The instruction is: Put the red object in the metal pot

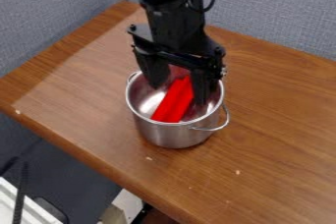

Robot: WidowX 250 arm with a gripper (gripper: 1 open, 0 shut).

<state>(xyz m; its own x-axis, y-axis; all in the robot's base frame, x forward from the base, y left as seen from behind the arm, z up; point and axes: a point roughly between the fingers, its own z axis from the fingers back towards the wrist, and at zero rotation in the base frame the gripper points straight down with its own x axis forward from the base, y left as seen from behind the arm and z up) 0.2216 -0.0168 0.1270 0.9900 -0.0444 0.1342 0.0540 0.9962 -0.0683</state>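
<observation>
The red object (172,103) lies slanted inside the metal pot (155,130), which stands on the wooden table with its small loop handle toward the right. My gripper (176,79) hangs straight down into the pot. It is open, its two black fingers (147,73) spread wide on either side of the block's upper end, with nothing held between them. The block's far end is partly hidden behind the fingers.
The brown wooden table (79,81) has its front edge close to the pot on the lower left. A grey wall (53,2) rises behind the table. Dark floor and cables show below the table edge.
</observation>
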